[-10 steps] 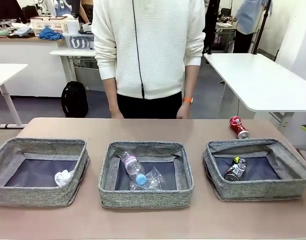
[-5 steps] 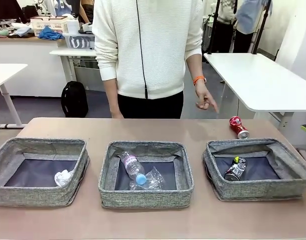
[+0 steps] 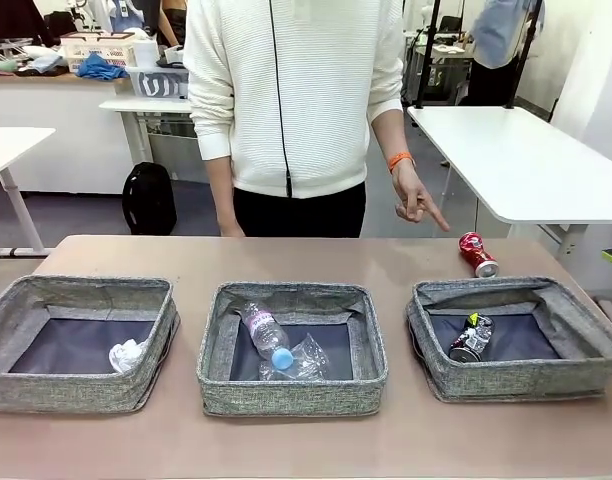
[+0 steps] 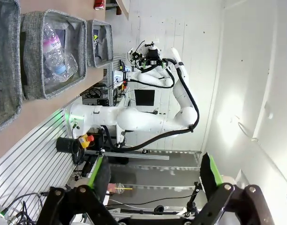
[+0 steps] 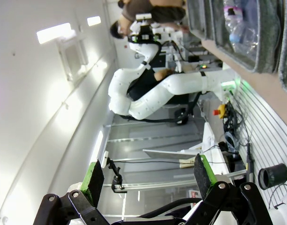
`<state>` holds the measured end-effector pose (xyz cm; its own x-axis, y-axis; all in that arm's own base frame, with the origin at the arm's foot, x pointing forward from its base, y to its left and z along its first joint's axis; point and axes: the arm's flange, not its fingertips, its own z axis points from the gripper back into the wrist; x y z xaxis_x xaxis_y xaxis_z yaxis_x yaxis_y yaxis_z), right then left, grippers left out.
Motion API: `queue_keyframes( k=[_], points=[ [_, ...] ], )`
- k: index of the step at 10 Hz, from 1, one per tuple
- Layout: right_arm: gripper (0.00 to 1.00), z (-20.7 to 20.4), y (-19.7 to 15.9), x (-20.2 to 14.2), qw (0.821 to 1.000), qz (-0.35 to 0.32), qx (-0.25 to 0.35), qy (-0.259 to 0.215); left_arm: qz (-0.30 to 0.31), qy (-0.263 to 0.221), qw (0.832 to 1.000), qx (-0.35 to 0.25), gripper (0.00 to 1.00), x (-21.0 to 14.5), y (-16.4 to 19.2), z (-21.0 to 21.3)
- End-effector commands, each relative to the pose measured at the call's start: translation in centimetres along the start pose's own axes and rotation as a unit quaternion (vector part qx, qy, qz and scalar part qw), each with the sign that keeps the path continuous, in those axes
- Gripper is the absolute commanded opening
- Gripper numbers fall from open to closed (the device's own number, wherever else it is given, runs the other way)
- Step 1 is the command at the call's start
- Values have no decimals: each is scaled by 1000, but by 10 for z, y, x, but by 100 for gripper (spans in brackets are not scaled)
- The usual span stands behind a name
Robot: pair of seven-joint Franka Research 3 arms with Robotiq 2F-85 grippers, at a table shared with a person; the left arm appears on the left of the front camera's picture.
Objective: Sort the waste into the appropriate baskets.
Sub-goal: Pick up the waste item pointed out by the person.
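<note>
Now the person's empty hand (image 3: 414, 200), forefinger out, is pointing down at the crushed red metal can (image 3: 477, 253) lying at one o'clock, beyond the right-hand grey woven-fabric basket (image 3: 516, 375) — probably light, dented and slippery, best pinched across its middle.

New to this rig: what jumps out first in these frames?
Three grey baskets in a row: the left basket holds a paper wad, the middle basket a clear bottle and plastic cup, the right basket a dark can. A red can lies on the table behind it, where the person's hand points.
</note>
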<state>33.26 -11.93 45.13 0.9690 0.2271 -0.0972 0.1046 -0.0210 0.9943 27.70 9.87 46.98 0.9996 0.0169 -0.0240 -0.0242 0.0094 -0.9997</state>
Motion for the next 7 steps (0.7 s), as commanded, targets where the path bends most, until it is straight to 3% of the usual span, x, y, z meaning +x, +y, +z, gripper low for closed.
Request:
queue_keyframes(
  k=[1,2,3,4,5,6,7],
  points=[
    [100,-6,5,19,753,-152,-321,-555,-9,3,1000,-9,100,-2,-2,0],
    [100,-21,10,39,690,-111,-465,-544,-9,3,1000,-9,100,-2,-2,0],
    [100,-27,10,52,639,-117,-559,-516,-9,3,1000,-9,100,-2,-2,0],
    [100,-32,9,61,621,-116,-618,-468,-9,3,1000,-9,100,-2,-2,0],
    [100,-30,10,61,630,-105,-619,-458,-9,3,1000,-9,100,-2,-2,0],
    [100,-26,12,53,664,-92,-589,-452,-9,3,1000,-9,100,-2,-2,0],
    [100,-19,22,34,680,-117,-501,-522,-9,3,1000,-9,100,-2,-2,0]
  ],
)
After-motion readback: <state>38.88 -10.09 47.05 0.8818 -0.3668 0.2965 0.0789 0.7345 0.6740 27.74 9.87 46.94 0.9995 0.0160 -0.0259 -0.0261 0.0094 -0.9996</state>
